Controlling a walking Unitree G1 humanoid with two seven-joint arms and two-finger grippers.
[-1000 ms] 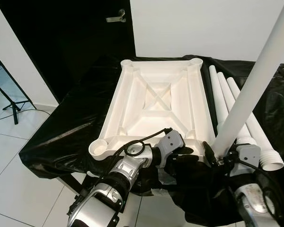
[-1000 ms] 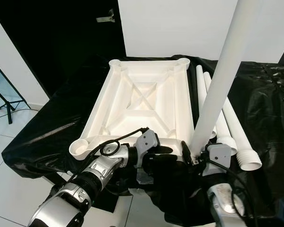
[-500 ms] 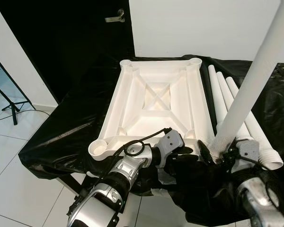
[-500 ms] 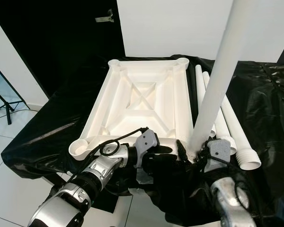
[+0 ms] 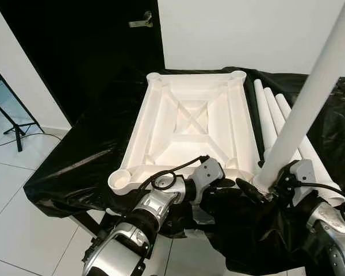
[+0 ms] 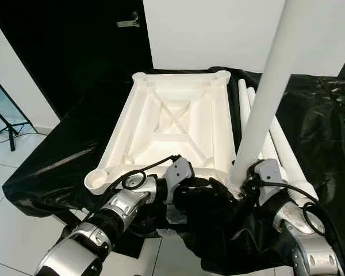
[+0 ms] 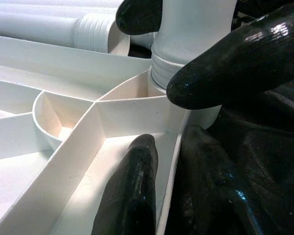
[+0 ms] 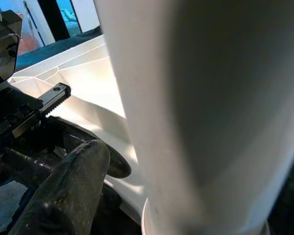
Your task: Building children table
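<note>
A white tabletop (image 5: 190, 115) lies upside down on black sheeting, ribs up, with a round socket at each corner. My right gripper (image 6: 238, 187) is open around a long white leg (image 5: 310, 103) just above its base. The leg stands leaning slightly, and its threaded end (image 7: 179, 73) sits in the near right corner socket. My left gripper (image 7: 170, 139) is shut on the tabletop's near rim beside that socket, one finger inside the wall and one outside. Three spare legs (image 5: 270, 121) lie side by side along the tabletop's right edge.
The black sheeting (image 5: 86, 155) drapes over the work surface and hangs off its near and left edges. A black door (image 5: 92, 46) with a metal handle stands behind on the left. A stand's legs (image 5: 11, 123) and a cable rest on the white tiled floor at the left.
My right wrist has swung to the right and a little farther back around the leg's base, with its fingers open around it. The leg stays over the near right corner. My left arm has not moved.
</note>
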